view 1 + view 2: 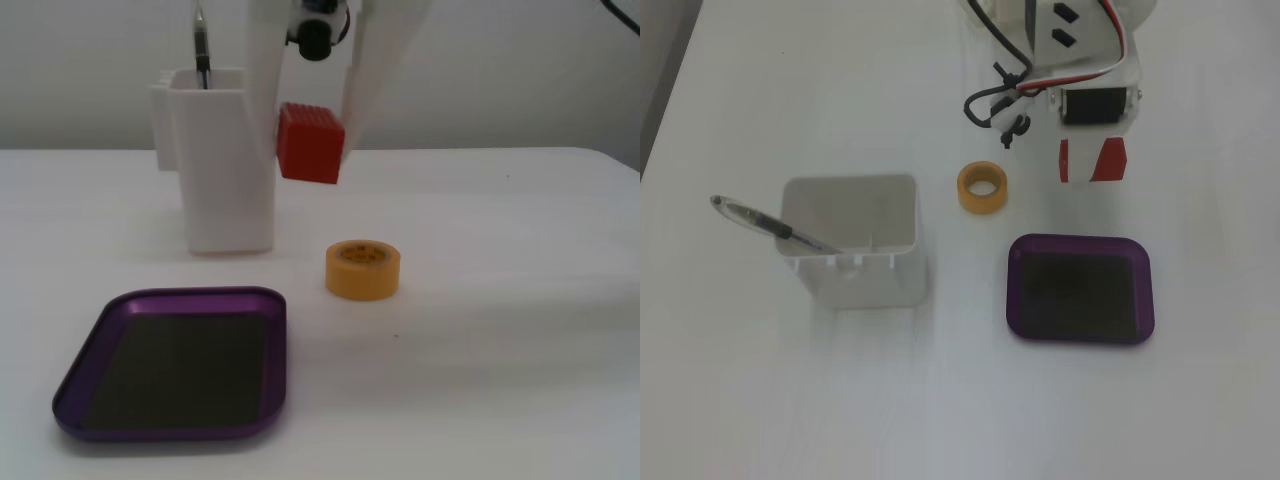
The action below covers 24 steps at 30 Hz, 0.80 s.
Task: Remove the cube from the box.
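My gripper (310, 155) is shut on the red ribbed cube (312, 143) and holds it in the air, well above the table, between two white fingers. In a fixed view from above, the gripper (1092, 165) holds the cube (1110, 160) just beyond the far edge of the purple box (1080, 241). The purple box (180, 297) lies flat at the front left in the low fixed view. Its dark bottom holds nothing.
A yellow tape roll (362, 270) (965, 190) lies on the table between the box and the arm. A tall white square container (225, 170) (870, 280) holds a pen (770, 225). The table's edge (665, 90) runs along the left of the view from above.
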{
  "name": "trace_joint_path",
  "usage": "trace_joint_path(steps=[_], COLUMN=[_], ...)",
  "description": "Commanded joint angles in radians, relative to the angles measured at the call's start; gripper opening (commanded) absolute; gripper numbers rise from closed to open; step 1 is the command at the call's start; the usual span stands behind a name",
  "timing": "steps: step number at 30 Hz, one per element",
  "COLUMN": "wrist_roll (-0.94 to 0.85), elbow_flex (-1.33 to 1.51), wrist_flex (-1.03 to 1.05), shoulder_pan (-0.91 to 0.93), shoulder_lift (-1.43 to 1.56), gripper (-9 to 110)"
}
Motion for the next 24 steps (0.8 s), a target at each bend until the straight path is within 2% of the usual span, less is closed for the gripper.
trace_joint_path(steps=[1, 13, 18, 24], wrist_roll=[0.041, 0.094, 0.094, 0.094], elbow_flex=[0.114, 0.712, 0.857, 0.904], wrist_flex=[-0.063, -0.595, -0.709, -0.761], shoulder_pan=[-0.02, -0.034, -0.034, -0.034], shoulder_lift=[0.114, 0.279, 0.295, 0.293], gripper=[-1, -1, -1, -1])
